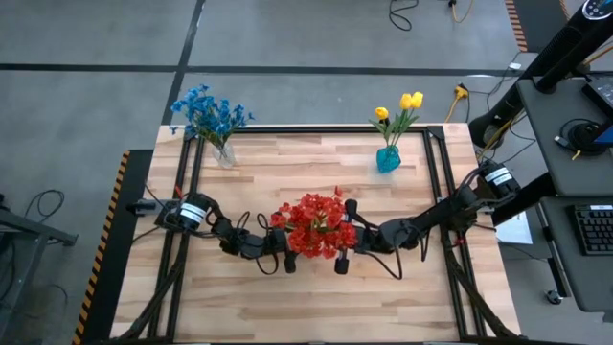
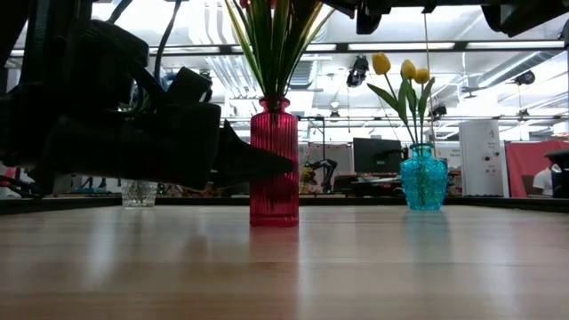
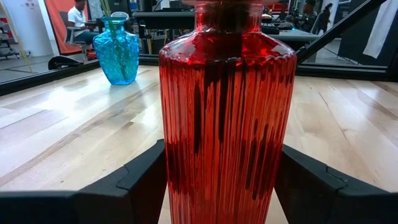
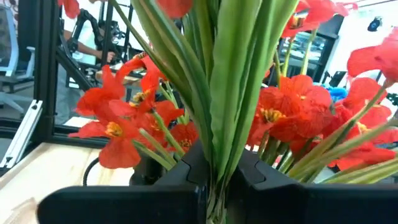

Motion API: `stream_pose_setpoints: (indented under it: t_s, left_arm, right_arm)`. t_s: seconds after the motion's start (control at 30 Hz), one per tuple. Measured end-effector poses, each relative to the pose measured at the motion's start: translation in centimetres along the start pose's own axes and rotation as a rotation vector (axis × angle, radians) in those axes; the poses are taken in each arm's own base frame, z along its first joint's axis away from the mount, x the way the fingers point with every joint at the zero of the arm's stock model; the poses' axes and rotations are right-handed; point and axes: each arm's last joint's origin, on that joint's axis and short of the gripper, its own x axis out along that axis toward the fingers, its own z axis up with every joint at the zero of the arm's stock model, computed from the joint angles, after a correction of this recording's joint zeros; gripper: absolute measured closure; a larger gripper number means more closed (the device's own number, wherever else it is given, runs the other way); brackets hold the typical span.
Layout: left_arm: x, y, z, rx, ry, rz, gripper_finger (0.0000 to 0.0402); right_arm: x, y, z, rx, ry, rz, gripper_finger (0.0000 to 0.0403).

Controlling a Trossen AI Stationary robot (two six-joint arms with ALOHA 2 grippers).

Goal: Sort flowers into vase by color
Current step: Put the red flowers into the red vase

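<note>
At the middle of the surface (image 1: 402, 287), the red vase (image 2: 274, 164) is bracketed by the left tool (image 3: 221, 186), its fingers clenched on it from either side. Directly above, the upright red flowers (image 1: 314, 226) are clenched at the stems by the right tool (image 4: 214, 183).

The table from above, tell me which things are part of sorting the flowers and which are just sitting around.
Part of the job:
- red flowers in the red vase
- blue flowers in the clear vase
- yellow flowers in the blue vase
- left gripper, at the red vase
- right gripper, at the green stems

Just lying about:
- keyboard
- floor cables
</note>
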Motion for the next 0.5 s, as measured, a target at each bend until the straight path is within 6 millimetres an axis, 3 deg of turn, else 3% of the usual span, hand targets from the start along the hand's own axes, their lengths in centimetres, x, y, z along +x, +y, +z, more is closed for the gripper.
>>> stream_pose_setpoints:
  t_s: [0.5]
  left_arm:
    - [0.00,0.00,0.00,0.000,0.000,0.000,0.0168]
  right_arm:
    - [-0.01,0.13,-0.54,0.014,0.050,0.009,0.0385]
